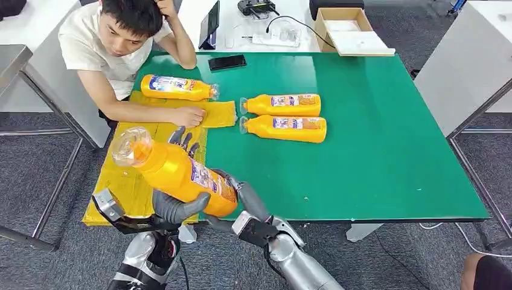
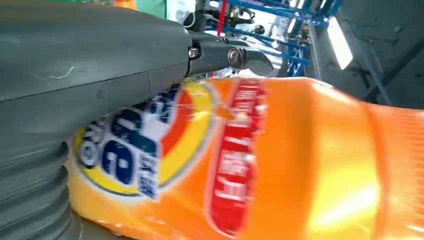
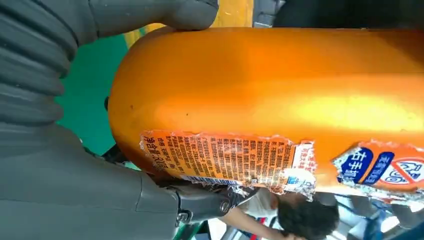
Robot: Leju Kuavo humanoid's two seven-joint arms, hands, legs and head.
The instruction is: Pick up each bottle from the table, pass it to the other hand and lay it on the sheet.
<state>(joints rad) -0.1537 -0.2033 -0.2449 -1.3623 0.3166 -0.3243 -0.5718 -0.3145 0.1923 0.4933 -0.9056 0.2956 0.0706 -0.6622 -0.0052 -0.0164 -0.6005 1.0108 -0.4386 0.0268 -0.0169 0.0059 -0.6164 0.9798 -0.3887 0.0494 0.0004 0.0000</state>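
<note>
Head view, handover: both silver arms meet over the near left corner of the table, with an orange plastic bottle with a clear cap and a blue-and-white label (image 1: 181, 174) between them, tilted, cap end up and away from the robot.
Left hand: the left hand (image 1: 175, 205) is wrapped under the bottle's lower body, its thick grey thumb across the label in the left wrist view (image 2: 90, 75); it is clamped on the bottle.
Right hand: the right hand (image 1: 244, 196) cups the base end, fingers closed around it (image 3: 150, 15), so it also grips the bottle.
Step judged: the pass from one hand to the other looks to be in progress; neither hand has let go.
Done so far: one orange bottle (image 1: 178, 87) lies on its side on the yellow sheet (image 1: 127, 181), beyond the left hand.
Left to do: two more orange bottles lie side by side on the green table top (image 1: 386, 151), the farther one (image 1: 282, 104) and the nearer one (image 1: 285, 128), beyond the right hand and off the sheet.
In the way: a person in a white shirt (image 1: 115, 42) leans on the far left corner, their hand (image 1: 188, 116) pressing the sheet's far end, just beyond the left hand's fingers; a laid bottle needs to stay short of it.
Around: a black phone (image 1: 227, 61) lies at the far table edge, and a cardboard box (image 1: 350, 30) sits behind the table.
</note>
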